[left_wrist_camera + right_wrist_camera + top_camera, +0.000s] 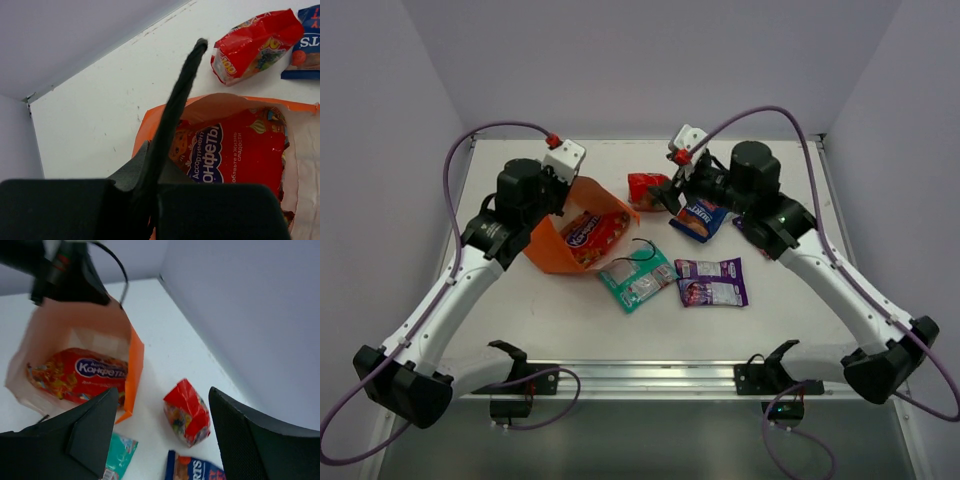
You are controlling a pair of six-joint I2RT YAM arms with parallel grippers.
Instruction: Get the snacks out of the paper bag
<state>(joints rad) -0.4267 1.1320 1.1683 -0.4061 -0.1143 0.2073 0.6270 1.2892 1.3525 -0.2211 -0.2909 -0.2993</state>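
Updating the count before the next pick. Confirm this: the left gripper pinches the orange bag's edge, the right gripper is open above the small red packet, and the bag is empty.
Not empty: the larger red packet lies inside the paper bag, as the left wrist view plainly shows. The rest of the statement stands.

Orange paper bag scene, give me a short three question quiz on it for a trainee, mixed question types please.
1. True or false: the large red glossy packet lies inside the orange paper bag.
2. Who pinches the bag's rim? A) left gripper B) right gripper
3. In the right wrist view, which snack lies on the table between the open right gripper's fingers?

Key: 1 true. 2 A. 3 the small red glossy packet.
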